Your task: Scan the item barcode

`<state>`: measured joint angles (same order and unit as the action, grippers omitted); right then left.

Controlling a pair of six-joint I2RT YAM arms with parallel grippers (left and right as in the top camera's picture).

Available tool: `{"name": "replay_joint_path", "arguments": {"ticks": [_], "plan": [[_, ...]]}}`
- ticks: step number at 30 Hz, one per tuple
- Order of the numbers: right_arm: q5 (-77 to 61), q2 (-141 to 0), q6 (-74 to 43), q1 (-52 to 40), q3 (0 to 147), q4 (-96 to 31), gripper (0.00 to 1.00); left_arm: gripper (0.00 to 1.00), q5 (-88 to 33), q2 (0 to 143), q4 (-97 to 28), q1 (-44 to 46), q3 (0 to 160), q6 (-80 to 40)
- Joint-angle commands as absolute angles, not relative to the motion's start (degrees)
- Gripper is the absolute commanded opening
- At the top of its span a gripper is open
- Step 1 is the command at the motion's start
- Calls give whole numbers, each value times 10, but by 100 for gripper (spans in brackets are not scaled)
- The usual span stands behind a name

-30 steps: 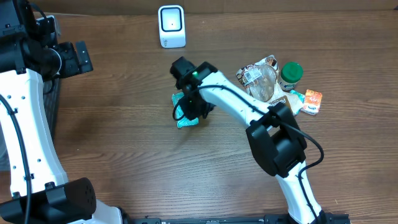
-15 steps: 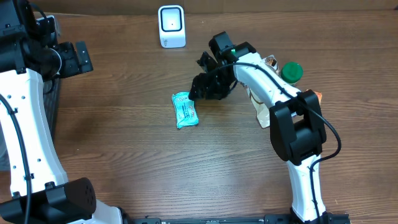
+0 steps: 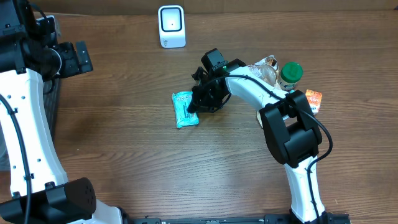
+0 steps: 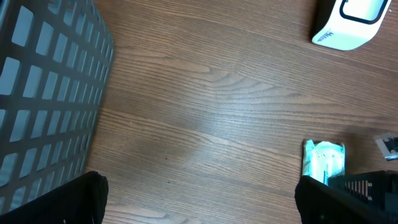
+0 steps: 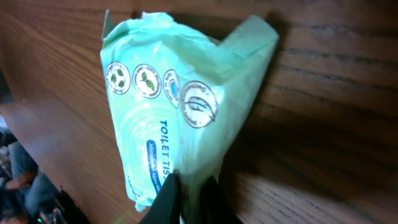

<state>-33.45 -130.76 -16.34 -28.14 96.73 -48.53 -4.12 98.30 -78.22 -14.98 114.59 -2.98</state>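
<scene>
Mint-green plastic filled the right wrist view: a toilet tissue packet (image 5: 180,124) on the wooden table (image 5: 323,155), with four round emblems and the letters TOILET TIS readable, detail no other view gave. At the bottom edge, the right gripper (image 5: 188,202) had its two dark fingertips pressed together, pinching a thin fold of the wrapper between them.

From overhead, the toilet tissue packet (image 3: 185,109) lay flat near the table's middle, with the right gripper (image 3: 194,104) at its right edge and the white arm reaching in from the right. Behind that arm sat a clear snack bag (image 3: 258,78), a green-lidded jar (image 3: 290,74) and an orange carton (image 3: 313,101). The white scanner (image 3: 171,26) stood at the far edge, well apart from the packet.

Far left, the left gripper (image 3: 78,57) hung with jaws wide apart, holding nothing. Its wrist view showed a dark mesh basket (image 4: 43,93)
</scene>
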Motion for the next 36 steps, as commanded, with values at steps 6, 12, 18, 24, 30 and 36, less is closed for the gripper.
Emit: {"name": "replay_joint_path", "arguments": {"ticks": [6, 12, 18, 24, 30, 36], "plan": [[-279, -1251, -145, -261, 991, -524, 4, 99, -45, 981, -781, -146, 1152, -34], [-52, -1175, -146, -295, 1018, -613, 4, 100, -45, 981, -781, -146, 1152, -34], [259, -1189, -181, -386, 1015, -679, 4, 99, -45, 981, -781, -146, 1152, -34], [394, -1246, -199, -443, 1015, -687, 4, 100, -45, 981, -781, -146, 1152, -34], [343, -1260, -192, -450, 1015, -678, 24, 100, -45, 981, -781, -146, 1152, -34], [230, -1262, -116, -441, 1006, -674, 41, 99, -45, 981, -781, -146, 1152, -34]]}}
